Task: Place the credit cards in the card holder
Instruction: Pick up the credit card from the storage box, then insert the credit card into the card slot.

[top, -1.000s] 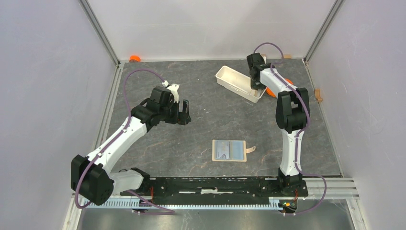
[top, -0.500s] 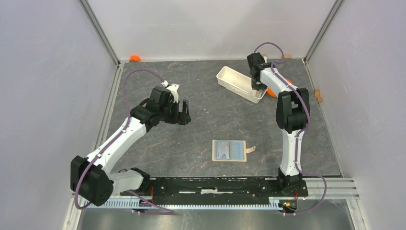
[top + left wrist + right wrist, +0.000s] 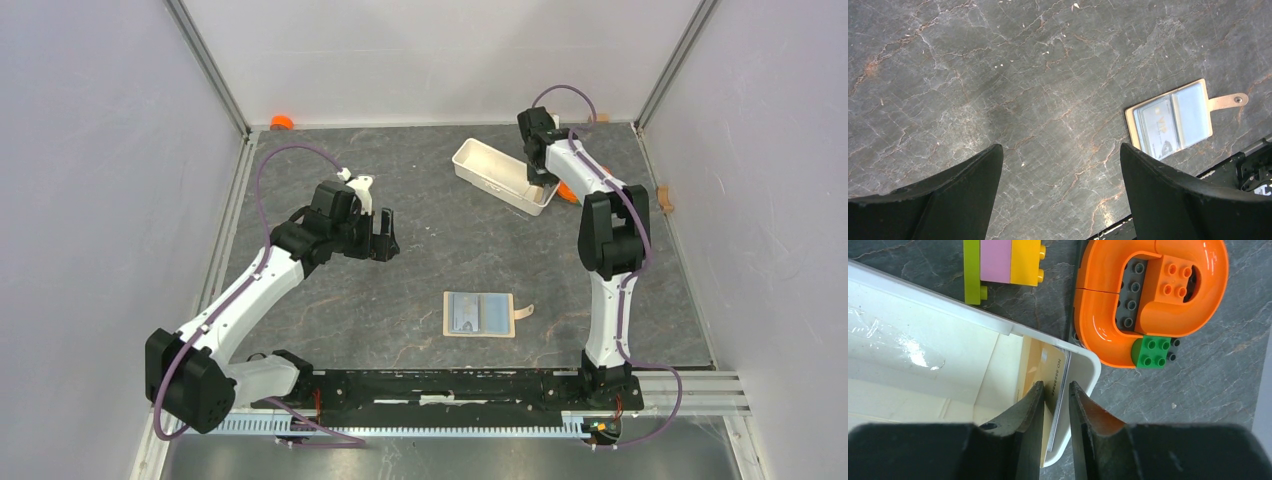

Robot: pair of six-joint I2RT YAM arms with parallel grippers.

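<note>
The tan card holder [image 3: 478,314] lies open on the table near the front, snap tab to the right. It also shows in the left wrist view [image 3: 1173,122], with a pale blue-grey card [image 3: 1157,127] in its left pocket. A stack of credit cards [image 3: 1054,365], a gold one in front, stands on edge against the end wall of the white tray [image 3: 948,310]. My right gripper [image 3: 1055,385] reaches into that tray end [image 3: 540,183], its jaws closed to a narrow gap around the stack. My left gripper [image 3: 1060,150] is open and empty above bare table at the left [image 3: 385,238].
An orange ring piece with toy bricks [image 3: 1148,300] lies just right of the tray. A green, pink and yellow brick [image 3: 998,262] lies behind the tray. An orange object [image 3: 282,122] sits at the back left corner. Walls enclose the table on three sides.
The left arm has hardly moved. The right gripper stays at the tray end with hardly any movement.
</note>
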